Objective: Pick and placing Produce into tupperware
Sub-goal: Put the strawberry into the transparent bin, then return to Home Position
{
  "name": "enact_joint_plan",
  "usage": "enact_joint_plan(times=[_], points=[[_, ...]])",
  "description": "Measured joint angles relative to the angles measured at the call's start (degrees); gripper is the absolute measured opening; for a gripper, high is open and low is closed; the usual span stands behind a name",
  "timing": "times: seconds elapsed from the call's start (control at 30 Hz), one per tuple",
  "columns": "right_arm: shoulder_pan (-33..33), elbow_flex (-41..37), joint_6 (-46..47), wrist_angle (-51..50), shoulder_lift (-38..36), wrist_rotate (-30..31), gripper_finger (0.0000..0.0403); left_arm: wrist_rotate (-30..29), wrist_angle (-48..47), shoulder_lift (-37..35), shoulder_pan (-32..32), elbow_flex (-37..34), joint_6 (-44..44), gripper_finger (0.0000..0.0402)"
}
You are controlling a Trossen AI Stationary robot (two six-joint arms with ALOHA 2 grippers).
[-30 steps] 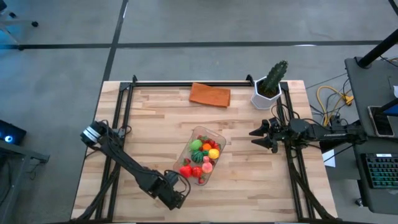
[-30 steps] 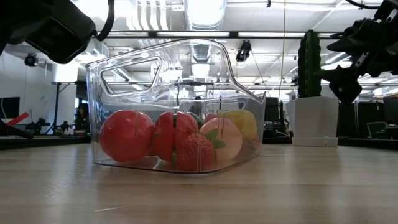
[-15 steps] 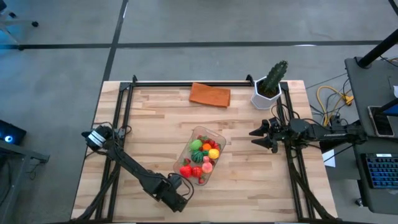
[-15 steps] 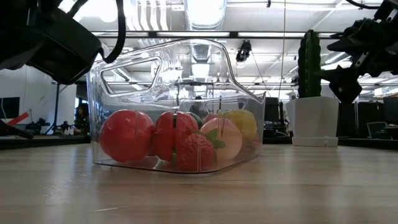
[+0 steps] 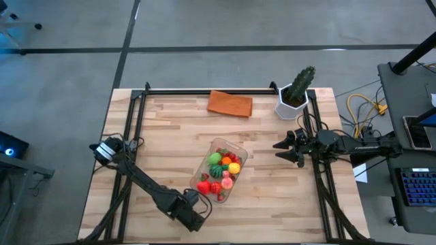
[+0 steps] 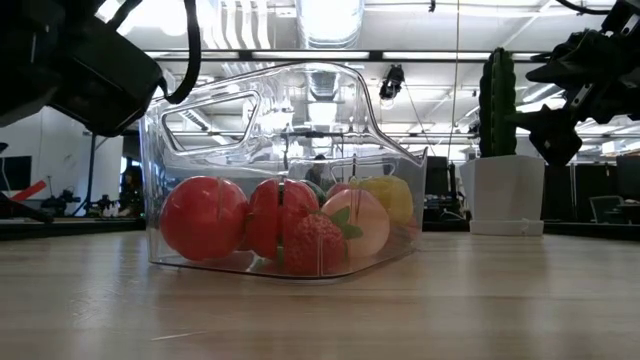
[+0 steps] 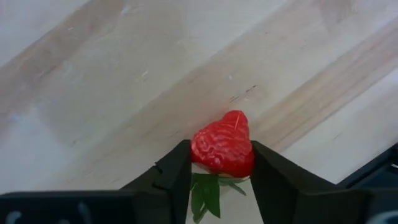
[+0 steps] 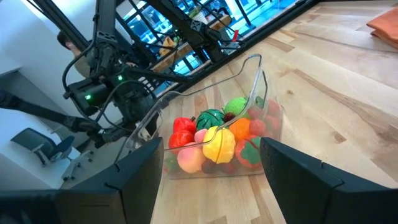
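Observation:
A red toy strawberry (image 7: pixel 222 144) with green leaves (image 7: pixel 208 190) sits on the wooden table near its near edge. My left gripper (image 7: pixel 221 163) is shut on it; in the high view that gripper (image 5: pixel 193 219) hides the berry. The clear tupperware (image 5: pixel 219 170) stands at mid-table and holds several red, green, yellow and orange produce pieces (image 6: pixel 290 225). My right gripper (image 5: pixel 279 151) hangs open at the table's right side, pointing toward the tupperware (image 8: pixel 211 124), with nothing between its fingers. My left gripper pinches the strawberry's two sides (image 7: pixel 198 149) between its two fingers (image 7: pixel 177 168), at the wider, leafy end. The fingers come steeply from above. The berry's pointed tip (image 7: pixel 235 117) sticks out past the fingertips; whether it rests on the wood I cannot tell.
An orange cloth (image 5: pixel 229 103) lies flat at the table's far edge. A green cactus in a white pot (image 5: pixel 294 95) stands at the far right corner. Black frame rails (image 5: pixel 129 136) run along the table's left and right sides. Bare wood lies around the tupperware.
My left gripper has sunk a little toward the tabletop near the table's near edge. The tupperware, its produce and my right arm have stayed put.

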Motion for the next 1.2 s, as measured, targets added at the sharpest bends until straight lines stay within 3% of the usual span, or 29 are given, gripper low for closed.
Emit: enact_joint_plan(times=[0.2,0.33,0.47,0.57,0.67,0.77,1.03,1.2], points=[[0.0,0.0,0.0,0.0,0.0,0.0,0.0258,-0.9,-0.3,-5.5,-0.3,2.6,4.6,0.0123],[0.0,0.0,0.0,0.0,0.0,0.0,0.0258,-9.4,-1.2,-12.6,-0.4,5.2,12.5,0.0123],[0.0,0.0,0.0,0.0,0.0,0.0,0.0258,-23.9,-5.7,-18.0,1.5,6.4,29.3,0.0123],[0.0,0.0,0.0,0.0,0.0,0.0,0.0258,-28.0,-6.5,-19.3,5.0,5.6,45.8,0.0123],[0.0,0.0,0.0,0.0,0.0,0.0,0.0258,-26.6,-6.1,-19.4,10.0,5.4,56.6,0.0132],[0.0,0.0,0.0,0.0,0.0,0.0,0.0258,-20.8,-5.7,-17.4,15.2,5.1,62.5,0.0152],[0.0,0.0,0.0,0.0,0.0,0.0,0.0258,-11.8,-6.5,-14.4,22.1,4.4,59.0,0.0246],[0.0,0.0,0.0,0.0,0.0,0.0,0.0258,-8.8,-6.5,-18.3,22.4,6.1,58.9,0.0291]])
